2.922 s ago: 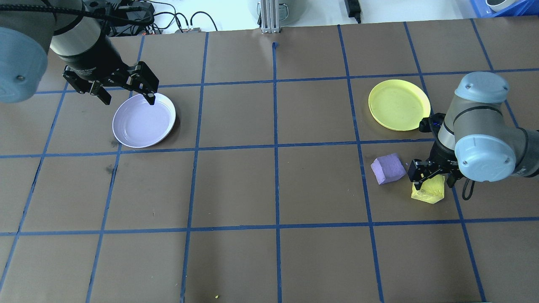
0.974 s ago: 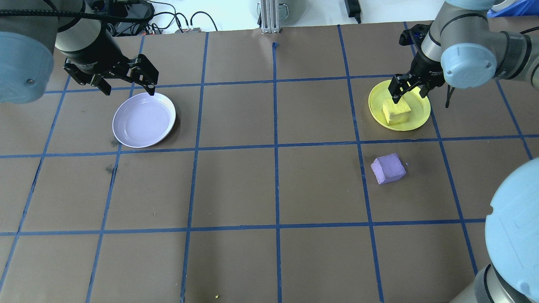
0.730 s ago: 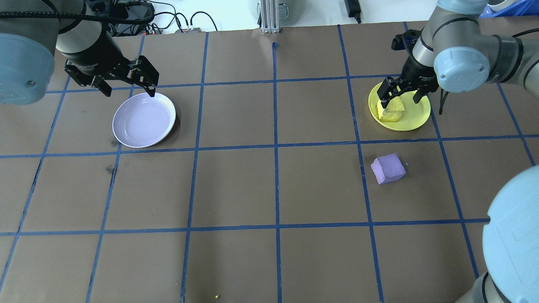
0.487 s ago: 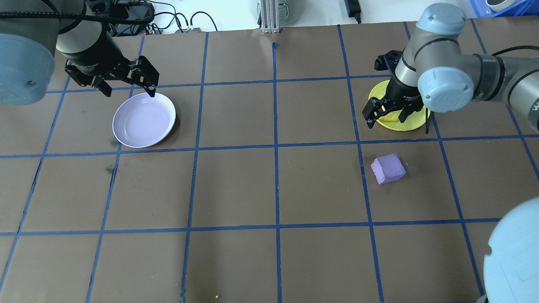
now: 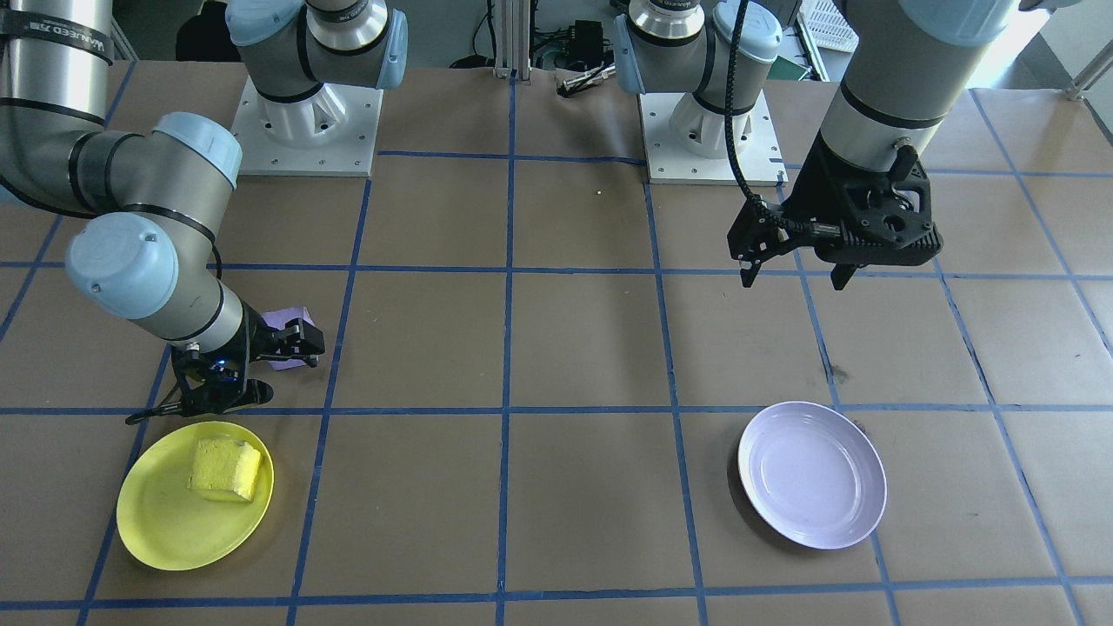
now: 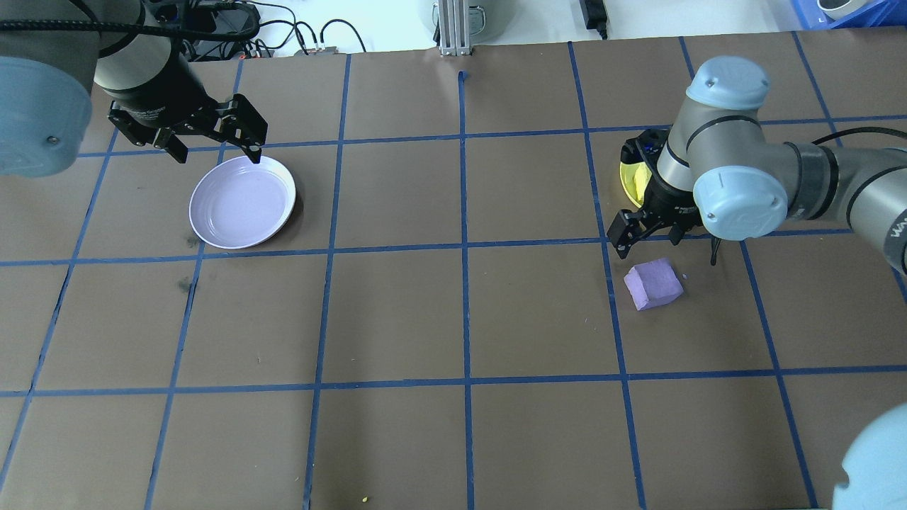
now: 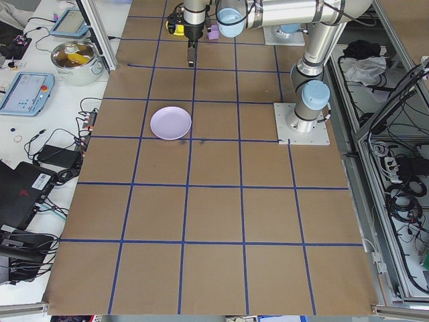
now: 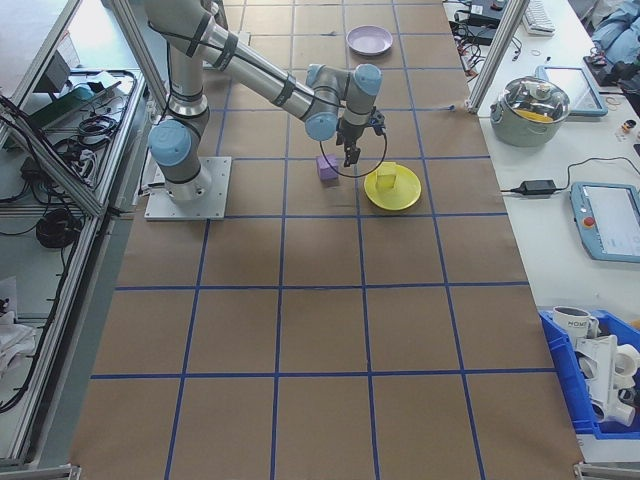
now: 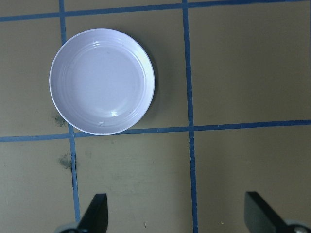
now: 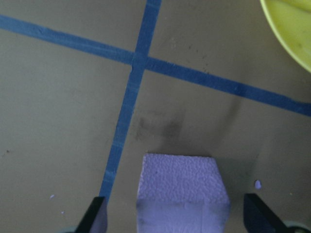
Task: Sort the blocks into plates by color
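The brown paper-covered table (image 6: 453,319) with its blue tape grid fills every view. In the overhead frame the right arm (image 6: 737,191) reaches in from the right edge and hides most of the yellow plate (image 5: 165,522). In the front-facing frame that plate sits at lower left with the yellow block (image 5: 224,469) resting inside it, toward its upper right. The lavender plate (image 6: 242,202) lies bare at upper left of the overhead frame, well apart from everything on the right.

The left gripper (image 6: 212,145) hangs just beyond the lavender plate's far rim, fingers spread and holding nothing. The right gripper (image 6: 646,237) hovers just above the purple block (image 6: 653,283), also spread and empty; its wrist camera shows the block centred low between the two fingertips.

The purple block sits on the table at centre right of the overhead frame, between the yellow plate and the next tape line toward the frame's bottom. It is close to cubic, so no long axis is clear; it is turned slightly off the grid, one corner pointing toward lower left.

What could go wrong:
- The block's skew could let the fingers close on corners rather than flat faces, twisting the foam out.
- A descent that is off-centre could nudge the light block aside.
- The right arm's wrist passes close over the yellow plate and could shift it.
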Robot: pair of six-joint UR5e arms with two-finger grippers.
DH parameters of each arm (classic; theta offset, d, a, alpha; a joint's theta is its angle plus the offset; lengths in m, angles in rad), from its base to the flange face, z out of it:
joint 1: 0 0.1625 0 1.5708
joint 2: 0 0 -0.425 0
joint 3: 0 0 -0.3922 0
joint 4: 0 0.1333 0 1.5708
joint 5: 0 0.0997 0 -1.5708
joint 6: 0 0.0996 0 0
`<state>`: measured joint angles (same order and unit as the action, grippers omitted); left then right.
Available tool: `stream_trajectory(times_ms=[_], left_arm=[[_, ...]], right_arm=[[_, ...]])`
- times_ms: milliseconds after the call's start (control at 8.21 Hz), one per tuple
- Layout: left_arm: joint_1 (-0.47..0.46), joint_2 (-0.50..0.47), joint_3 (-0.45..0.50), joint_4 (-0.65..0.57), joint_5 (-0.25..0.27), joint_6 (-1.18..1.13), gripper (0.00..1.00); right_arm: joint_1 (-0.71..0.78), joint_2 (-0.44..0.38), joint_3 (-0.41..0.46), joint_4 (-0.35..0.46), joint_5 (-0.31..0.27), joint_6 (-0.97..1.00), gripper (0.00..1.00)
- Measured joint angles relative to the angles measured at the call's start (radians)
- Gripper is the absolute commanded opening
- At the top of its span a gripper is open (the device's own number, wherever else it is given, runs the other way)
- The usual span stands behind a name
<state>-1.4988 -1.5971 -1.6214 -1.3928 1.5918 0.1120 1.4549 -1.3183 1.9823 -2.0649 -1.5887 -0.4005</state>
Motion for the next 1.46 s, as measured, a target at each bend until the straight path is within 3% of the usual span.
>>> stream_trajectory(times_ms=[122,243,609,852,1096,1461], left_arm=[[0.000,0.000,0.000,0.000,0.000,0.000,1.00],[0.000,0.000,0.000,0.000,0.000,0.000,1.00],[0.000,-0.001,0.000,0.000,0.000,0.000,1.00],[0.000,-0.001,0.000,0.000,-0.001,0.000,1.00],[0.000,-0.001,0.000,0.000,0.000,0.000,1.00],[0.000,-0.001,0.000,-0.001,0.000,0.000,1.00]], right_arm=[[0.000,-0.014,0.054,-0.017,-0.016,-0.022,0.37],[0.001,-0.018,0.097,-0.047,-0.028,-0.035,0.11],[0.009,-0.036,0.118,-0.099,-0.025,0.042,0.10],[0.094,-0.061,0.088,-0.103,0.080,0.271,0.15],[0.288,-0.046,0.017,-0.092,0.130,0.488,0.16],[0.585,0.069,-0.128,-0.097,0.146,0.669,0.29]])
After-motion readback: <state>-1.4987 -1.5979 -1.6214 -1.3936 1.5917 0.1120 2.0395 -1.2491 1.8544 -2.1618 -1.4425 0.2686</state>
